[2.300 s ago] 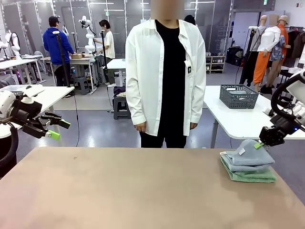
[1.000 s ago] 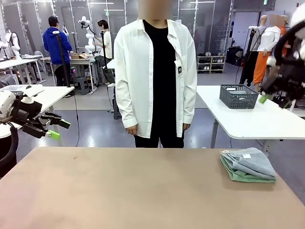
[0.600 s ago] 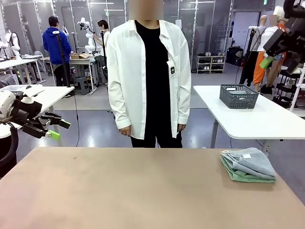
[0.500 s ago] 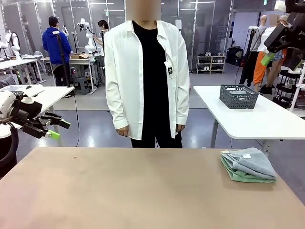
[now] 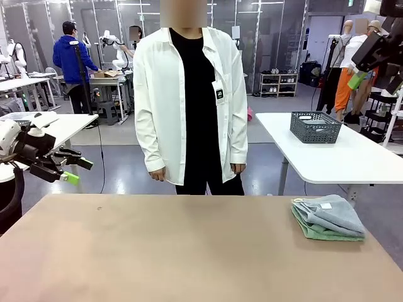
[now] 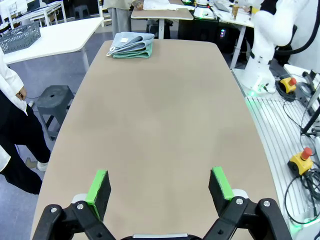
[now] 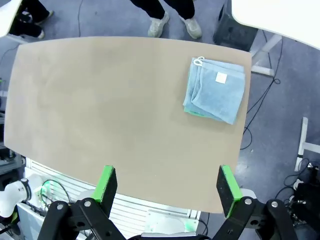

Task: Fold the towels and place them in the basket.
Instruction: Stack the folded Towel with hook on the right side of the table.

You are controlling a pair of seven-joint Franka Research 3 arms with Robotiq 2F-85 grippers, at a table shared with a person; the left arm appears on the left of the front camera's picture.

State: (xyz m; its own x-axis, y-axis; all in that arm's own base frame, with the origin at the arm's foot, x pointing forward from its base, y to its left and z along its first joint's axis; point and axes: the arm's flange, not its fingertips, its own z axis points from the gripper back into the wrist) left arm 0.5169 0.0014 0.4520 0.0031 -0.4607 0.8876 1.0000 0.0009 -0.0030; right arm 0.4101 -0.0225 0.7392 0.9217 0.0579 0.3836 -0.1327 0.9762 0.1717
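Two folded towels (image 5: 327,218) lie stacked at the right end of the brown table (image 5: 176,251), the blue-grey one on top of the mint green one; they also show in the towels (image 6: 132,45) and towels (image 7: 216,90) wrist views. The dark grey mesh basket (image 5: 315,126) stands on a white side table behind, at far right. My left gripper (image 5: 74,170) hangs open off the table's left end, nothing between its fingers (image 6: 98,187). My right gripper (image 5: 371,66) is raised high at the upper right, open and empty, with its fingers (image 7: 107,182) looking down on the table from far above.
A person in a white coat (image 5: 192,100) stands at the far side of the table, hands down at their sides. The white side table (image 5: 334,154) holding the basket sits behind the right corner. A stool (image 6: 52,100) stands on the floor near the person.
My right gripper has risen from the towel stack to the upper right corner. The person has stepped a little left and closer. The top towel, held up before, now lies flat on the stack; the left arm has not moved.
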